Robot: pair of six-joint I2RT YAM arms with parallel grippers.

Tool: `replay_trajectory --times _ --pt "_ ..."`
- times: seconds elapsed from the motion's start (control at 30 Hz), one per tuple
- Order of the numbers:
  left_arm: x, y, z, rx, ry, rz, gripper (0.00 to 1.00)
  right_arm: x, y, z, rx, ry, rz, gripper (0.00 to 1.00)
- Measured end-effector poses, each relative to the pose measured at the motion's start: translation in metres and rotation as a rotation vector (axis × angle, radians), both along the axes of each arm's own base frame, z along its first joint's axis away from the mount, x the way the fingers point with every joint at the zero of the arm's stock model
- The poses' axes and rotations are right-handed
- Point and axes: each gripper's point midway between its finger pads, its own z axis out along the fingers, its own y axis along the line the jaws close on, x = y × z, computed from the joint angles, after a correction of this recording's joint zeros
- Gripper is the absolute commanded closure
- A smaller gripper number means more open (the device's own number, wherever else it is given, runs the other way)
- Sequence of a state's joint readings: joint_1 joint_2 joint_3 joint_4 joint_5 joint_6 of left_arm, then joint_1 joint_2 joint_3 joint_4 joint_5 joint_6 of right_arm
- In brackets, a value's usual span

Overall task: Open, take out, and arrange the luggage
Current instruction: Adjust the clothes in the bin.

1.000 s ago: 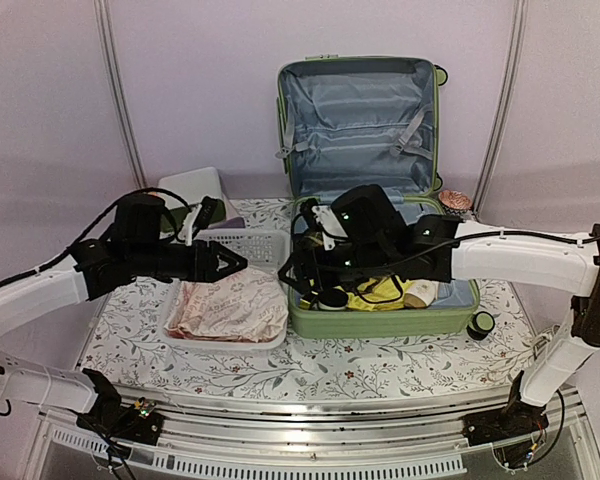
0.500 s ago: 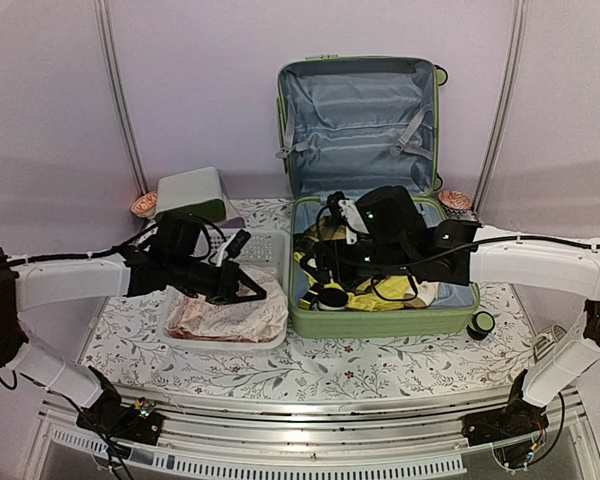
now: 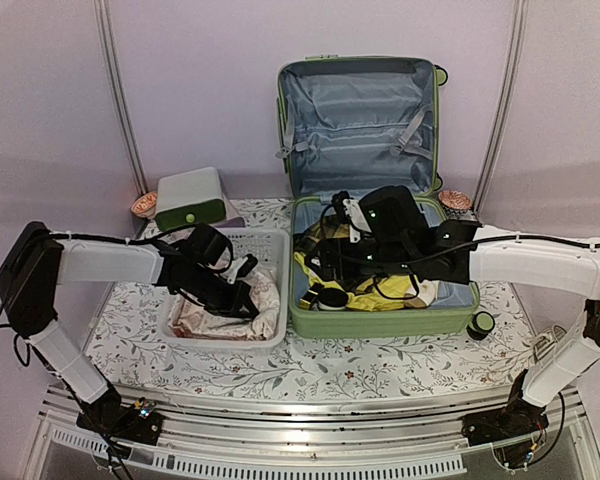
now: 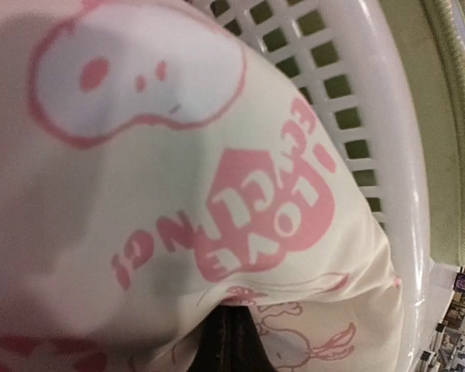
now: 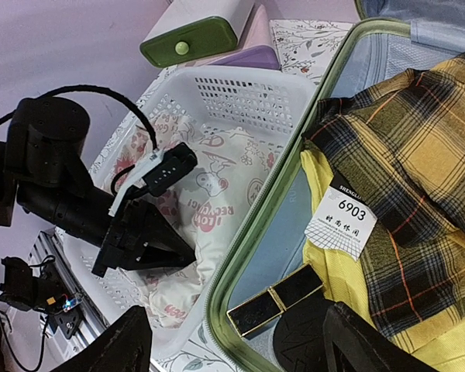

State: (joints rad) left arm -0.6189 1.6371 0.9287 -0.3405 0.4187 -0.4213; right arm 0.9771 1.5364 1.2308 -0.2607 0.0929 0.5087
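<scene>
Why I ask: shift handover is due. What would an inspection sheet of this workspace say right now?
Surface: floral-print table, its middle taken up by gear.
Job's things: luggage open, lid upright at the wall; lower half holds a plaid shirt and a yellow garment.
Clutter: white basket with printed cloth beside the luggage; drawer box behind it; small round item right of the luggage.
Grippers: left pincer shut, tip against the printed cloth; right pincer open, empty, over the luggage.
Cables: black cable loops over the left arm.
Surroundings: plain pale wall; metal rail at the near edge.
</scene>
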Motion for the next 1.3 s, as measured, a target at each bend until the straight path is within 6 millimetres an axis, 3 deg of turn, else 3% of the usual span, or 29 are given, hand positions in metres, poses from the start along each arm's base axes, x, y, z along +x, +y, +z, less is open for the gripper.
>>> replay_trajectory --times 0.1,0.33,0.4,0.5,0.57,0.73,0.83,1.0,1.2,1.3 --pt "0.001 0.001 0.021 -0.019 -0.052 0.001 1.00 0.003 -0.002 0.000 -0.001 0.000 -0.008 0.22" --pt "-0.003 -0.008 0.107 -0.199 -0.210 -0.038 0.99 0.006 -0.012 -0.006 -0.009 0.003 -0.026 0.22" --pt "-0.008 -0.014 0.117 -0.250 -0.212 -0.068 0.99 0.006 -0.014 -0.009 -0.014 0.006 -0.029 0.22" --pt "-0.011 -0.022 0.108 -0.271 -0.169 -0.099 1.00 0.007 -0.015 -0.008 -0.014 0.004 -0.030 0.22" --pt "-0.010 -0.023 0.087 -0.243 -0.118 -0.102 1.00 0.007 -0.015 -0.008 -0.014 0.003 -0.030 0.22" --pt "-0.019 -0.013 0.008 -0.111 0.041 -0.086 1.00 0.007 -0.016 -0.011 -0.018 0.006 -0.031 0.22" --pt "-0.021 -0.011 -0.006 -0.088 0.069 -0.083 1.00 0.007 -0.017 -0.012 -0.022 0.009 -0.031 0.22" --pt "-0.018 -0.010 0.014 -0.101 0.023 -0.079 1.00 0.008 -0.018 -0.012 -0.024 0.006 -0.032 0.22" --pt "0.004 -0.012 0.084 -0.172 -0.161 -0.049 1.00 0.011 -0.020 -0.013 -0.027 0.002 -0.040 0.22" --pt "0.020 -0.006 0.098 -0.183 -0.211 -0.015 1.00 0.011 -0.022 -0.014 -0.030 0.004 -0.043 0.22"
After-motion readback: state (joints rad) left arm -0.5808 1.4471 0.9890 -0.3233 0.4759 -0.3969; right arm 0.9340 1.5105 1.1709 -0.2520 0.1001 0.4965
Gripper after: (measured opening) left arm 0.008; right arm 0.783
